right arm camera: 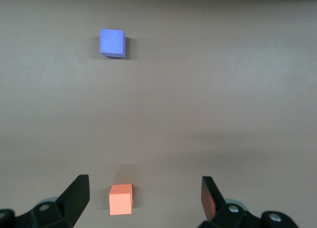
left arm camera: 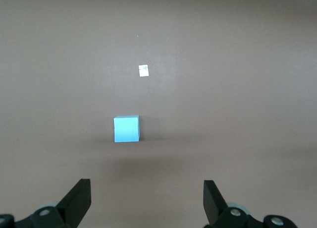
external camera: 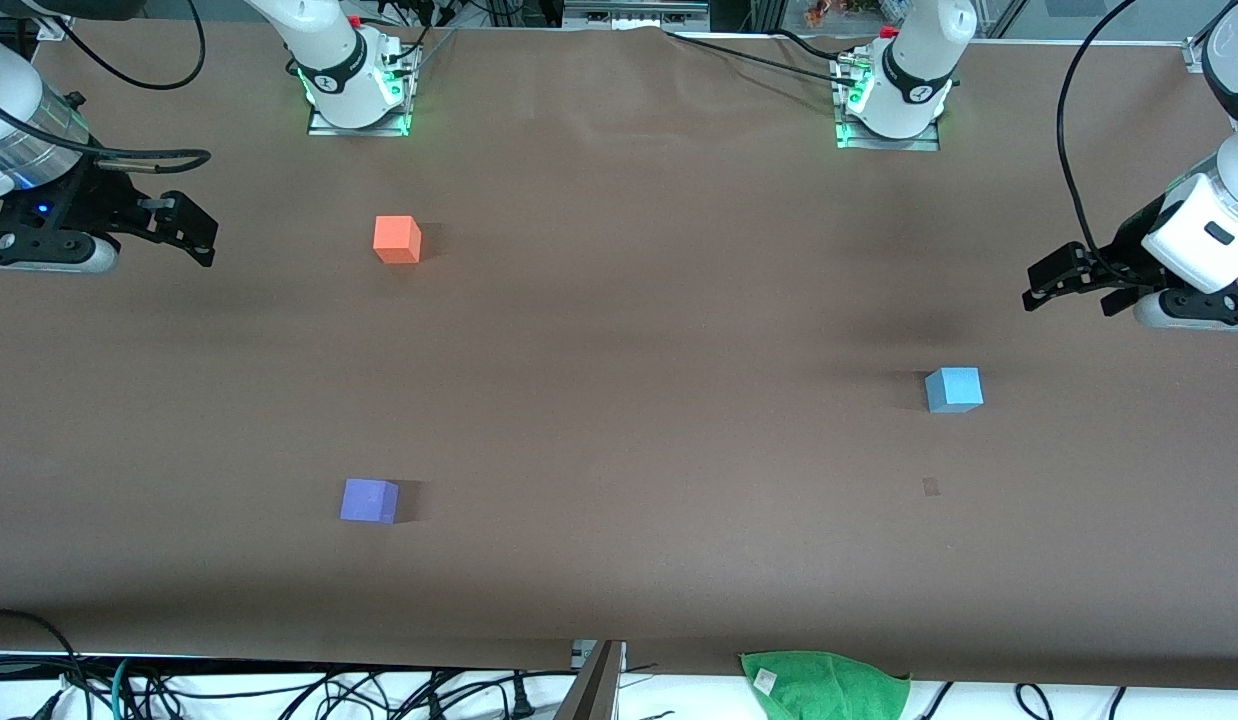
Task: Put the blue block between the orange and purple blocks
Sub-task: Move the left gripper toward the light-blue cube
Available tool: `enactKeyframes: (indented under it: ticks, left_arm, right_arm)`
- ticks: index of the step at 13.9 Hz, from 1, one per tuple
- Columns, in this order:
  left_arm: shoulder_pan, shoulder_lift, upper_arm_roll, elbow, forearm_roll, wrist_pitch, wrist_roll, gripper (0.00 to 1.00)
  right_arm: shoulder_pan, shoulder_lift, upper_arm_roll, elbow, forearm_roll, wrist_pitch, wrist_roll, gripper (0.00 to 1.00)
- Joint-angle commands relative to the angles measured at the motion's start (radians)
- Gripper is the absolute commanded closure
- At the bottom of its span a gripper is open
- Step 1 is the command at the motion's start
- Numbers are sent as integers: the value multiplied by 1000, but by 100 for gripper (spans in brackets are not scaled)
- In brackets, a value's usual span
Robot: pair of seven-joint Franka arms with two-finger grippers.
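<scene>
Brown paper covers your table [external camera: 619,330]. Nothing is done yet: the blue block [external camera: 954,389] sits alone toward the left arm's end, at about 3 o'clock from the orange block [external camera: 397,239] and purple block [external camera: 369,500]. It's a cube with no long axis, edges slightly skewed. Your left gripper [external camera: 1069,283] and right gripper [external camera: 184,232] both hover wide open and empty; you've still to pick, carry and place.

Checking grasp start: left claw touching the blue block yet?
Apart. Left wrist view shows bare table between the open left claw and the blue block.
</scene>
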Motion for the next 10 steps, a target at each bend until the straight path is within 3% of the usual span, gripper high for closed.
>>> enactKeyframes:
  ticks: [1, 5, 10]
  left_arm:
    - [-14, -12, 5, 12, 24, -25, 12, 0]
    - [-14, -1, -24, 33, 24, -20, 77, 0]
    - [-16, 1, -71, 47, 107, -28, 74, 0]
  right_arm:
    - [0, 6, -1, 19, 10, -8, -2, 0]
    - [0, 6, -1, 18, 10, -6, -2, 0]
    - [0, 6, -1, 19, 10, -6, -2, 0]
